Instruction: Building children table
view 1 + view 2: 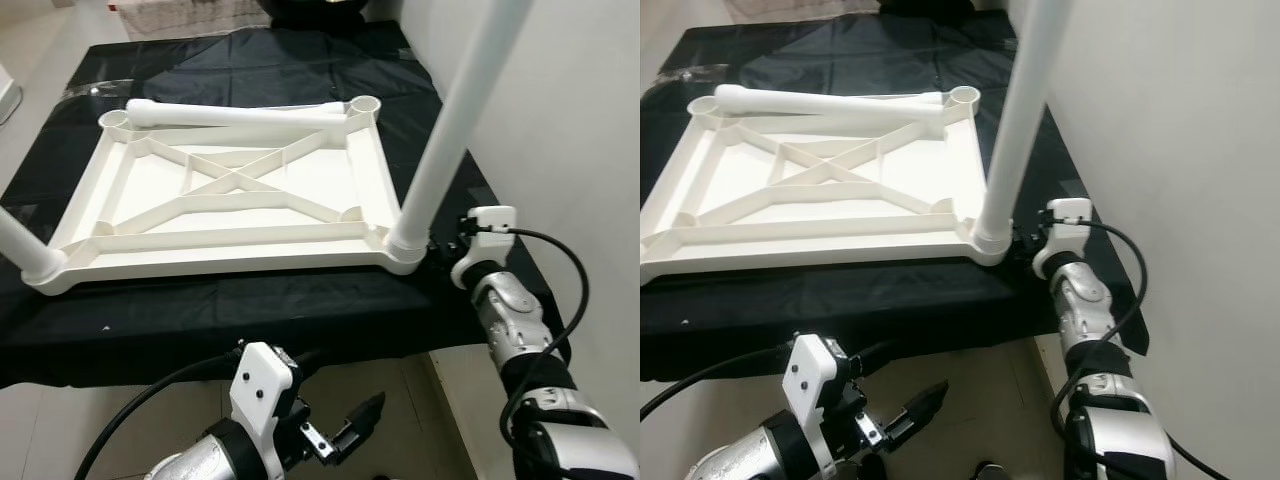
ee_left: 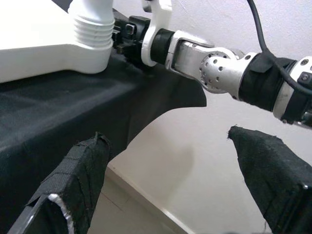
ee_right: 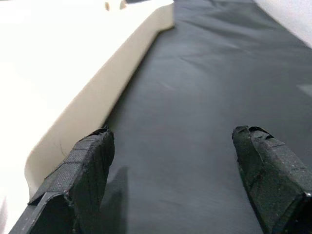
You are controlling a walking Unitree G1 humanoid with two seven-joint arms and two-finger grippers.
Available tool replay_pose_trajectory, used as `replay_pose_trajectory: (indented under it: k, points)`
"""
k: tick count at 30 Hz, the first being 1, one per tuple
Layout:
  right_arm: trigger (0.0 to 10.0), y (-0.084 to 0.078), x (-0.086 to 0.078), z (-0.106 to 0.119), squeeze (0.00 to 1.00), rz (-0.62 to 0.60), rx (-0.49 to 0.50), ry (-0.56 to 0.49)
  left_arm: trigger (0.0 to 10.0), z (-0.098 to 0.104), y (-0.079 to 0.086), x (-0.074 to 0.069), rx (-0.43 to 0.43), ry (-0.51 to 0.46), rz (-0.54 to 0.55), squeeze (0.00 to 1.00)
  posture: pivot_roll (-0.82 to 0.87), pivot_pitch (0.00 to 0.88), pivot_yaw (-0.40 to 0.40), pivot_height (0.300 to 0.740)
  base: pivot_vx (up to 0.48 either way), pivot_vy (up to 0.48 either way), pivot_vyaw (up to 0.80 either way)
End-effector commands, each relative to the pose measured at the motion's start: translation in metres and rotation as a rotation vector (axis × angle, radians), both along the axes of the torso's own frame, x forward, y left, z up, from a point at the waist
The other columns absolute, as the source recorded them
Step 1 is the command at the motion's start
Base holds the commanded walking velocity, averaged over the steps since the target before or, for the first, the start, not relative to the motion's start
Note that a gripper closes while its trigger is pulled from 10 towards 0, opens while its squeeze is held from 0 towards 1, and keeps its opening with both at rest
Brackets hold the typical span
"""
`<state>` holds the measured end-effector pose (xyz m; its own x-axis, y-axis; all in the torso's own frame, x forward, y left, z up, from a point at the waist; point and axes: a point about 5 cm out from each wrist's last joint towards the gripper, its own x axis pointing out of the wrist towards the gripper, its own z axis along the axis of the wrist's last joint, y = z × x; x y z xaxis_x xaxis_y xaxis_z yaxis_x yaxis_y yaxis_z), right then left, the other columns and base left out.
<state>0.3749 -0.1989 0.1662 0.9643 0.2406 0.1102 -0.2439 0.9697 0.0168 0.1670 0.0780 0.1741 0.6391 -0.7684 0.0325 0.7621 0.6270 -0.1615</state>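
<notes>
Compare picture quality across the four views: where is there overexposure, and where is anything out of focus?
Left eye view: sharp, evenly lit; the white tabletop holds its rib detail. Right wrist view: the tabletop edge is blown out to near featureless white, and the black cloth is soft. Left wrist view: the near fingers are slightly blurred, the right arm crisp.

A white plastic tabletop frame with cross ribs [image 1: 830, 190] is lying upside down on a black cloth-covered surface [image 1: 840, 290]. One white tubular leg [image 1: 1025, 110] is standing upright in its near right corner socket, another white leg [image 1: 830, 102] is lying across the far edge. The right gripper [image 1: 1025, 240] is sitting just beside the upright leg's base. The left gripper [image 1: 925, 402] is hanging below the cloth's edge.
</notes>
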Motion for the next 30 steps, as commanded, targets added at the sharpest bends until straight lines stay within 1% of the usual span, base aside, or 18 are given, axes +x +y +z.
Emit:
replay_pose_trajectory:
  k: [1,3,6,8,11,13,15,20,21,23,26,27,28,29,30]
  points:
    - [10.0,0.016,-0.002,-0.003,0.0,0.073,0.006,0.001,10.0,-0.004,0.001,-0.001,0.016,0.027,0.007,0.0,0.15,0.277,0.002,0.74,0.0,0.0,0.0]
    - [10.0,0.021,-0.002,0.004,0.0,0.089,0.018,-0.026,10.0,-0.004,0.001,-0.001,0.016,0.024,0.011,0.0,0.14,0.278,0.001,0.74,0.0,0.0,0.0]
    - [10.0,0.023,-0.001,0.006,0.0,0.094,0.019,-0.035,10.0,-0.004,0.001,-0.001,0.015,0.024,0.012,0.0,0.14,0.278,0.001,0.74,0.0,0.0,0.0]
    - [10.0,0.028,-0.001,0.013,0.0,0.113,0.034,-0.052,10.0,-0.004,0.001,0.0,0.015,0.023,0.013,0.0,0.14,0.28,-0.001,0.74,0.0,0.0,0.0]
    - [10.0,0.031,-0.002,0.015,0.0,0.128,0.038,-0.059,10.0,-0.004,0.001,0.0,0.016,0.022,0.012,0.0,0.14,0.28,0.0,0.74,0.0,0.0,0.0]
    - [10.0,0.038,-0.004,0.017,0.0,0.159,0.033,-0.071,10.0,-0.004,0.001,0.001,0.016,0.021,0.013,0.0,0.14,0.279,-0.002,0.74,0.0,0.0,0.0]
    - [10.0,0.04,-0.006,0.018,0.0,0.161,0.022,-0.08,10.0,-0.004,0.001,0.003,0.017,0.018,0.015,0.0,0.14,0.278,-0.002,0.74,0.0,0.0,0.0]
    - [10.0,0.034,-0.005,0.018,0.0,0.109,0.018,-0.079,10.0,-0.004,0.001,0.003,0.021,0.017,0.015,0.0,0.14,0.278,-0.001,0.74,0.0,0.0,0.0]
    - [10.0,0.031,-0.004,0.017,0.0,0.077,0.001,-0.072,10.0,-0.004,0.001,0.002,0.02,0.017,0.014,0.0,0.14,0.277,-0.003,0.74,0.0,0.0,0.0]
    - [10.0,0.024,-0.001,0.013,0.0,-0.002,-0.075,-0.042,10.0,-0.004,0.001,0.002,0.02,0.016,0.014,0.0,0.14,0.279,-0.004,0.74,0.0,0.0,0.0]
    - [10.0,0.022,0.0,0.013,0.0,-0.022,-0.096,-0.033,10.0,-0.004,0.001,0.002,0.019,0.016,0.015,0.0,0.14,0.279,-0.003,0.74,0.0,0.0,0.0]
    - [10.0,0.018,0.001,0.011,0.0,-0.054,-0.1,-0.013,10.0,-0.004,0.001,0.002,0.021,0.015,0.014,0.0,0.14,0.28,-0.004,0.74,0.0,0.0,0.0]
    - [10.0,0.018,0.001,0.011,0.0,-0.054,-0.1,-0.013,10.0,-0.004,0.001,0.002,0.021,0.015,0.014,0.0,0.14,0.28,-0.004,0.74,0.0,0.0,0.0]
    - [10.0,0.013,0.001,0.009,0.0,-0.096,-0.111,0.003,10.0,-0.004,0.001,0.002,0.022,0.014,0.014,0.0,0.14,0.28,-0.003,0.74,0.0,0.0,0.0]
    - [10.0,0.013,0.001,0.009,0.0,-0.096,-0.111,0.003,10.0,-0.004,0.001,0.002,0.022,0.014,0.014,0.0,0.14,0.28,-0.003,0.74,0.0,0.0,0.0]
